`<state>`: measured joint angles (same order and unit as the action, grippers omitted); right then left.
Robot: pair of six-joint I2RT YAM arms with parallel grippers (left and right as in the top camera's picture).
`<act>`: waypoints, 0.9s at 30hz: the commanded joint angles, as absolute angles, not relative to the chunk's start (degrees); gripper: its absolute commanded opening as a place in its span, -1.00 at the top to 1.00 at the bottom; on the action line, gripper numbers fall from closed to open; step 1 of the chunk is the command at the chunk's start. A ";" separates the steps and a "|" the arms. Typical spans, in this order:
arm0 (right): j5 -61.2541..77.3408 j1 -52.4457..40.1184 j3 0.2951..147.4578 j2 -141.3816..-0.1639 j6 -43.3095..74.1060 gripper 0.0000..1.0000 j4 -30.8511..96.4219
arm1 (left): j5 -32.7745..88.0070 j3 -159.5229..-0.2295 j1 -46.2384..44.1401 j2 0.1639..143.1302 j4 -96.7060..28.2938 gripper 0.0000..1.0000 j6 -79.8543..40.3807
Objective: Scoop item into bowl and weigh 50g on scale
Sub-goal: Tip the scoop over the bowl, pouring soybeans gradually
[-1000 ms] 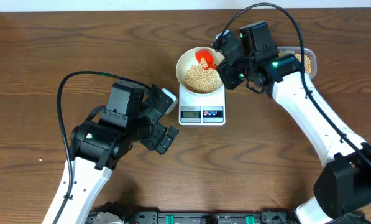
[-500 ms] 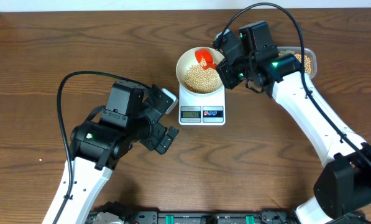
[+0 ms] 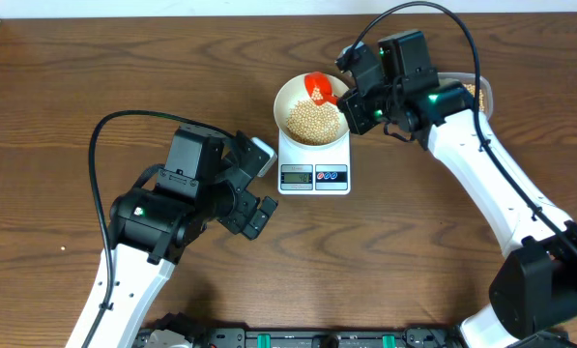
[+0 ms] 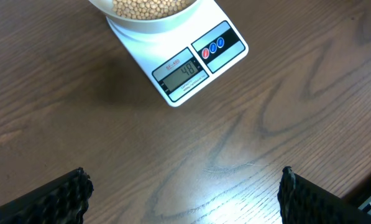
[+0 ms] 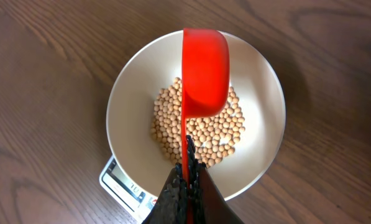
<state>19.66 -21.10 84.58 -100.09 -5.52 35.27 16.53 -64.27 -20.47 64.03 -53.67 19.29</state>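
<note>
A white bowl (image 3: 293, 92) holding tan beans (image 3: 310, 121) stands on the small white scale (image 3: 314, 164) at the table's centre back. My right gripper (image 3: 344, 100) is shut on the thin handle of a red scoop (image 3: 316, 90), whose cup hangs over the far side of the bowl. From the right wrist the red scoop (image 5: 204, 71) hovers above the beans (image 5: 197, 127) in the bowl (image 5: 260, 87), its handle pinched in my right gripper (image 5: 186, 167). My left gripper (image 3: 252, 186) stands open and empty left of the scale. The left wrist view shows the scale (image 4: 185, 68) with its display lit, and my left gripper (image 4: 185, 196) wide apart over bare wood.
A clear plastic tub (image 3: 474, 95) with more beans sits at the back right, mostly hidden behind my right arm. The table's back edge meets a light wall. Black rails run along the front edge.
My right gripper and the red scoop have barely moved. The left arm has not moved.
</note>
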 commanded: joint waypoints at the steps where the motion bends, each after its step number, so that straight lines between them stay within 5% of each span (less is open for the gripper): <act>1: 21.17 -20.86 84.75 -100.40 -4.75 0.98 35.11 | 16.38 -63.81 -20.67 64.31 -53.69 -0.96 18.76; 27: 20.84 -21.02 84.73 -100.40 -6.63 0.98 35.14 | 16.38 -63.81 -20.67 64.31 -53.69 -0.96 18.76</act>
<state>20.16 -21.08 84.58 -100.09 -5.48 35.27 16.53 -64.29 -20.47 64.03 -53.69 19.29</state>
